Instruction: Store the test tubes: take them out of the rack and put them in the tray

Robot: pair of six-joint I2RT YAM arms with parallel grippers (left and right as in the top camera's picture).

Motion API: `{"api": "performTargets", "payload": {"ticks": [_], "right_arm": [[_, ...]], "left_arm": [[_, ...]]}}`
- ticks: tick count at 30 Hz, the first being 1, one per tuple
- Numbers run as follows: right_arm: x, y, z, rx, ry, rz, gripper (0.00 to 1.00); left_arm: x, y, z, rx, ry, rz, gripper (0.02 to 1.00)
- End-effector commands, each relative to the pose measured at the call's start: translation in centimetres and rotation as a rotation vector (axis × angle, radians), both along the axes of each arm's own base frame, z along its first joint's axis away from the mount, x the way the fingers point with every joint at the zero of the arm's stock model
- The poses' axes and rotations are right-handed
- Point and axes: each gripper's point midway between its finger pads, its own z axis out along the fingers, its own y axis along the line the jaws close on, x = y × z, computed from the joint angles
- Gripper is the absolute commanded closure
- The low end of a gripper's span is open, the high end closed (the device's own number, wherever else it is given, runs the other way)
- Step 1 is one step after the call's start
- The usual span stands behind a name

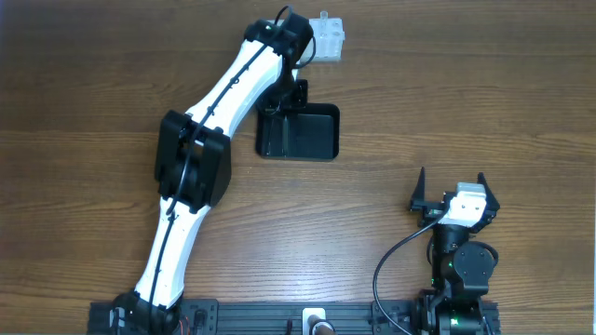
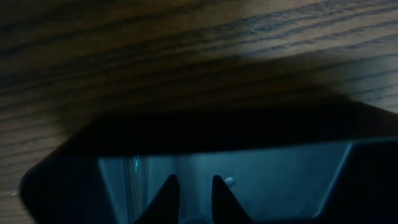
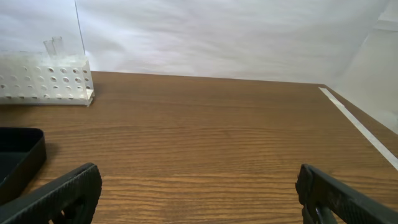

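Note:
The white perforated rack (image 1: pixel 328 37) stands at the table's far side, and clear test tubes (image 3: pixel 53 45) stick up from it (image 3: pixel 46 81). Just in front of it lies the black tray (image 1: pixel 312 140). My left gripper (image 1: pixel 282 110) is down at the tray's left part. In its own view the left gripper (image 2: pixel 193 186) sits low inside the tray (image 2: pixel 74 162), close to the floor. A pale streak that may be a clear tube (image 2: pixel 134 177) lies beside it. My right gripper (image 1: pixel 453 191) hangs open and empty near its base, far from the rack and the tray (image 3: pixel 18 155).
Bare wooden table surrounds the tray and the rack. A white wall stands behind the rack, and a pale strip (image 3: pixel 357 121) marks the table's right edge. The left arm's white links (image 1: pixel 200 158) cross the table's left half.

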Motion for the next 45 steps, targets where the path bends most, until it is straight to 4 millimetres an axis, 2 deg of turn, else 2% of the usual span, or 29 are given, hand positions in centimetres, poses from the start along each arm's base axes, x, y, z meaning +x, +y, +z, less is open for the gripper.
{"api": "performTargets", "payload": {"ticks": [1,8,21,26,30,34,38,42,43,45], "right_arm": [[0.0,0.2,-0.2,0.003,0.002,0.011,0.007],[0.0,0.2,-0.2,0.003,0.002,0.011,0.009],[0.0,0.2,-0.2,0.003,0.002,0.011,0.009],[0.0,0.2,-0.2,0.003,0.002,0.011,0.009],[0.0,0.2,-0.2,0.003,0.002,0.011,0.009],[0.0,0.2,-0.2,0.003,0.002,0.011,0.009],[0.0,0.2,-0.2,0.003,0.002,0.011,0.007],[0.0,0.2,-0.2,0.003,0.002,0.011,0.009],[0.0,0.2,-0.2,0.003,0.002,0.011,0.009],[0.0,0.2,-0.2,0.003,0.002,0.011,0.009]], "left_arm": [[0.4,-0.2,-0.8,-0.012,0.008,0.018,0.969],[1.1,-0.6,-1.0,-0.025,-0.018,0.017,0.954],[0.9,-0.5,-2.4,-0.014,0.004,0.018,0.925],[1.0,-0.6,-2.4,-0.017,-0.003,0.017,0.84],[1.0,-0.6,-2.4,-0.017,-0.003,0.017,0.682],[1.0,-0.7,-2.1,-0.02,-0.007,0.015,0.663],[1.0,-1.3,0.1,-0.039,-0.045,0.004,0.66],[1.1,-2.3,4.6,-0.084,-0.127,-0.013,0.632],[1.1,-2.5,6.2,-0.099,-0.155,-0.018,0.603],[1.1,-2.5,9.0,-0.112,-0.214,-0.022,0.467]]}}
